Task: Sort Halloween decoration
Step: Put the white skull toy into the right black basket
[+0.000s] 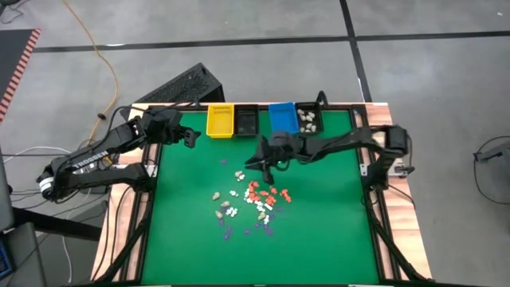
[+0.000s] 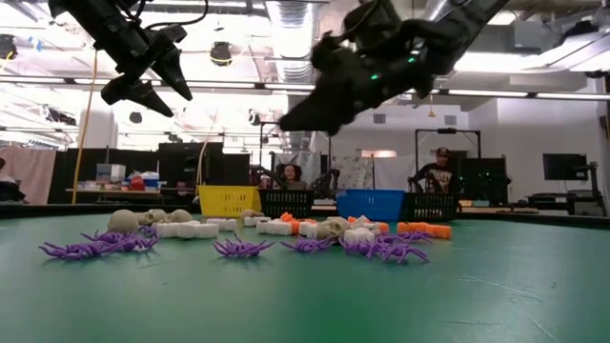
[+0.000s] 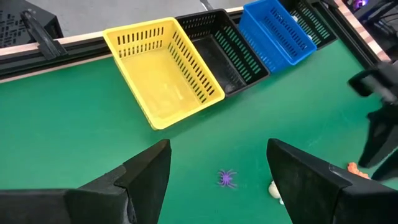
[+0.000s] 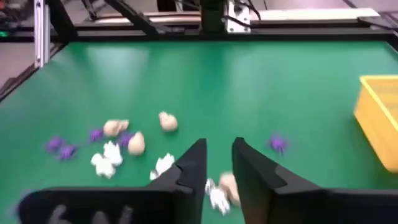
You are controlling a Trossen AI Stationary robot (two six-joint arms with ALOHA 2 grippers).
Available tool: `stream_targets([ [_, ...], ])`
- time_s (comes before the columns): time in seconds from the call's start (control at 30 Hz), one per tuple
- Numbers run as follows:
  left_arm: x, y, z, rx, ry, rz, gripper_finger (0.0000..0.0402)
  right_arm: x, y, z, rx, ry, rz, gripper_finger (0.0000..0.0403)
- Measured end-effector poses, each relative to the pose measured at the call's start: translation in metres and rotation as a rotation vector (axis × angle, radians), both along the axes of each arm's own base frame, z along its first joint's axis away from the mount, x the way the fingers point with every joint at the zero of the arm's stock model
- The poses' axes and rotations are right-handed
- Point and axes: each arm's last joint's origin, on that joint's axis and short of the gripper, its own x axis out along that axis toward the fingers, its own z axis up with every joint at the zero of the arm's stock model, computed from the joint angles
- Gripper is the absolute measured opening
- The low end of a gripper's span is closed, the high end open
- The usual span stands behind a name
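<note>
Bright overhead lighting (right wrist blurred).

Left arm (image 1: 88, 159) bears white lettering, perhaps "TROSSEN".

White, cream-beige, orange-red and purple Halloween figurine pieces (image 1: 251, 201) are seen on the green felt-covered table (image 1: 319, 231); slotted plastic bins are coloured yellow (image 1: 220, 120), black (image 1: 246, 119) and blue (image 1: 282, 117).

The bench (image 1: 319, 231) wears a matt green mat with a pale wood edge; behind its scattered pieces, the slotted yellow plastic bin (image 3: 163, 71) looks smooth and faintly glossy.
</note>
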Motion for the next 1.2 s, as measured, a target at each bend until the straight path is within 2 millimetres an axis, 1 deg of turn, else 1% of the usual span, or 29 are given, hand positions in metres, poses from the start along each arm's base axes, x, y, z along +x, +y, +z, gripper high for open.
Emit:
stream_targets([
  [0.17, 0.000, 0.000, 0.000, 0.005, 0.005, 0.005, 0.0256, 0.031, 0.001, -0.028, -0.004, 0.031, 0.019, 0.0161],
  [0.27, 0.000, 0.000, 0.000, 0.012, 0.010, 0.015, 0.0256, 0.048, -0.001, -0.037, -0.003, 0.036, 0.021, 0.0184],
  [0.37, 0.000, 0.001, 0.000, 0.013, 0.012, 0.017, 0.0256, 0.061, 0.000, -0.047, 0.008, 0.057, 0.023, 0.0199],
  [0.47, -0.001, 0.000, 0.000, 0.011, 0.015, 0.016, 0.0256, 0.065, -0.004, -0.055, 0.039, 0.106, 0.006, 0.0204],
  [0.57, -0.001, 0.000, -0.001, 0.007, 0.017, 0.014, 0.0256, 0.061, -0.007, -0.061, 0.053, 0.155, -0.005, 0.0204],
  [0.77, -0.001, 0.000, -0.001, 0.019, 0.024, 0.014, 0.0256, 0.060, -0.010, -0.065, 0.033, 0.160, -0.004, 0.0198],
  [0.87, -0.001, 0.000, -0.001, 0.019, 0.023, 0.013, 0.0256, 0.063, -0.007, -0.075, 0.042, 0.163, -0.001, 0.0197],
  [0.93, -0.001, 0.000, -0.001, 0.019, 0.022, 0.014, 0.0256, 0.065, -0.004, -0.088, 0.040, 0.185, -0.004, 0.0198],
  [1.03, -0.001, 0.000, -0.001, 0.017, 0.022, 0.014, 0.0256, 0.066, -0.001, -0.092, 0.056, 0.198, -0.022, 0.0198],
  [1.13, -0.001, 0.000, -0.001, 0.014, 0.021, 0.015, 0.0256, 0.067, -0.003, -0.101, 0.084, 0.215, -0.040, 0.0193],
  [1.2, -0.001, 0.000, -0.001, 0.014, 0.020, 0.014, 0.0256, 0.067, -0.004, -0.103, 0.099, 0.223, -0.051, 0.0186],
])
